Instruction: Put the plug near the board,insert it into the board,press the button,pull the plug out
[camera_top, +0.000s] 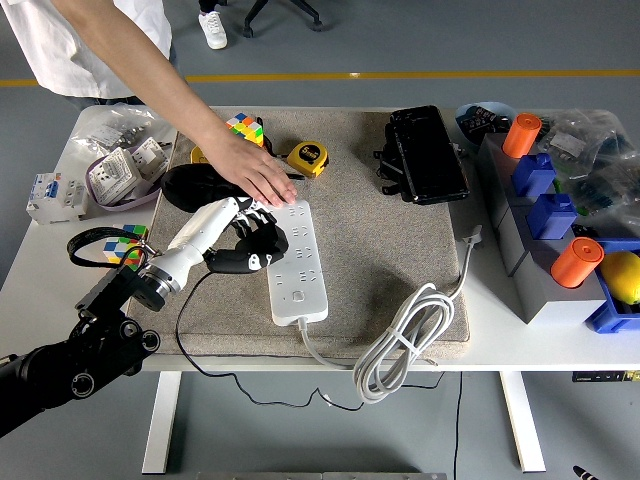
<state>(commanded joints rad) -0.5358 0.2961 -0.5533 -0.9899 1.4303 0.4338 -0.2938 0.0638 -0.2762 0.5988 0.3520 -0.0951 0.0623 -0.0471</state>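
- From the head view, we see a white plastic power strip (294, 262), long and flat with rows of sockets, lying lengthwise on a grey, felt-like mat (370, 200) that covers the middle of the white table (40, 265).
- Its thick white cable (400, 340) runs off the strip's lower end and lies in loose coils at the mat's lower right corner.
- The robot's left hand (245, 243), white-shelled with black jointed fingers, sits just left of centre; its fingers are curled around a black plug (238, 262), which lies against the strip's left edge.
- We cannot tell whether the plug's pins are in a socket.
- A thin black cord (215, 365) trails from the plug toward the bottom of the frame, over the table's near edge.
- A person's bare hand (252, 172), reaching in from the upper left, lies flat with its fingertips on the upper end of the strip.
- Above that hand, we see a multicoloured puzzle cube (244, 127) and a yellow tape measure (306, 157) on the mat.
- A glossy black case (427, 155) lies at upper centre.
- At the right edge stand blue plastic blocks (545, 190) and orange cylinders (574, 262).
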